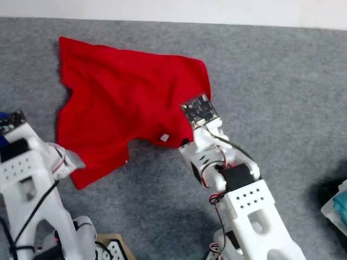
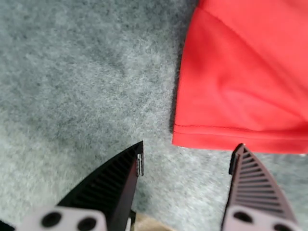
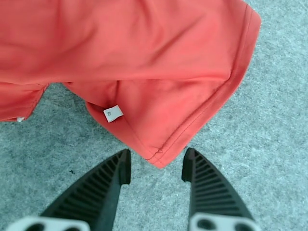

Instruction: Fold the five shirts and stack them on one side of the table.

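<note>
A red shirt (image 1: 124, 103) lies crumpled and unfolded on the grey table, towards the far left. In the right wrist view my right gripper (image 3: 158, 160) is open, and its fingertips straddle a near corner of the shirt (image 3: 144, 62), close to a small white tag (image 3: 113, 113). From above, the right gripper (image 1: 187, 142) sits at the shirt's near edge. My left gripper (image 2: 188, 161) is open just off the hem of the shirt (image 2: 240, 86), with bare table between its fingers. In the high view the left gripper (image 1: 73, 161) is at the shirt's near left corner.
The grey felt table (image 1: 282, 81) stretches bare to the right of the shirt. A teal and white object (image 1: 339, 203) sits at the right edge. Something blue (image 1: 3, 117) shows at the left edge, and a tan board (image 1: 111, 245) lies between the arm bases.
</note>
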`<state>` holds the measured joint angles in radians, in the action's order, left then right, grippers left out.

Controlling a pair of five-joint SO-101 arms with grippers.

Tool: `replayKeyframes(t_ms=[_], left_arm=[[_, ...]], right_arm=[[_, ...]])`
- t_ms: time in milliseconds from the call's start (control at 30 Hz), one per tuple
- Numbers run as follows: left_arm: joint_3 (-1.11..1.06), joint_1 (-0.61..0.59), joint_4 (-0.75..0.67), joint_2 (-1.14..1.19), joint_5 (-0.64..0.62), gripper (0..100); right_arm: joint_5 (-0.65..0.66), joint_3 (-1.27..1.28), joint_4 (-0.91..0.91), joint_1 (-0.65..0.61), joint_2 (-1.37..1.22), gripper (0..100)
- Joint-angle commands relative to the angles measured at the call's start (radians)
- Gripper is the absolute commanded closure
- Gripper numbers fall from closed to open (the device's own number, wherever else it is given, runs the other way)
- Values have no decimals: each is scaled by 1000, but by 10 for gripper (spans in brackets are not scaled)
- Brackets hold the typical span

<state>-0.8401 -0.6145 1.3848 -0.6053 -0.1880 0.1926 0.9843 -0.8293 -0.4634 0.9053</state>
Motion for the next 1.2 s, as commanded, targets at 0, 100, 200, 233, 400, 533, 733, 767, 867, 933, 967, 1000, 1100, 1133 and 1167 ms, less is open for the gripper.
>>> replayKeyframes(t_ms=[0, 100, 200, 233, 400, 533, 733, 767, 867, 933, 967, 1000, 1100, 1133, 1167], left_arm=[[-174, -41, -133, -99, 48, 709], [-266, -44, -190, -136, 66, 709], [-331, -44, -227, -156, 78, 709], [-346, -42, -247, -156, 81, 709], [-415, -38, -371, -153, 80, 778], [-423, -12, -416, -153, 80, 867], [-424, 51, -416, -153, 77, 838], [-424, 56, -416, -153, 75, 839], [-424, 64, -423, -153, 75, 838], [-424, 65, -428, -153, 75, 838], [-424, 65, -428, -153, 75, 838], [-424, 67, -425, -153, 75, 838], [-446, 67, -433, -153, 78, 838], [-456, 67, -445, -153, 78, 838], [-475, 68, -468, -153, 78, 838]], right_arm=[[-9, -8, 18, -12, 15, 820], [-9, -7, 18, -12, 15, 820], [-9, -7, 18, -12, 15, 820], [-9, -7, 18, -12, 15, 820], [-9, -7, 19, -12, 15, 820], [-9, -7, 19, -35, 15, 820], [-9, -5, 19, -54, 13, 820], [-9, -5, 19, -54, 13, 820], [-3, 7, 19, -54, 13, 820], [-3, 27, 44, -54, 15, 820], [-3, 38, 58, -54, 15, 820], [-2, 48, 68, -54, 15, 820], [-2, 58, 76, -54, 21, 820], [-2, 58, 76, -54, 22, 820], [-2, 58, 76, -54, 22, 820]])
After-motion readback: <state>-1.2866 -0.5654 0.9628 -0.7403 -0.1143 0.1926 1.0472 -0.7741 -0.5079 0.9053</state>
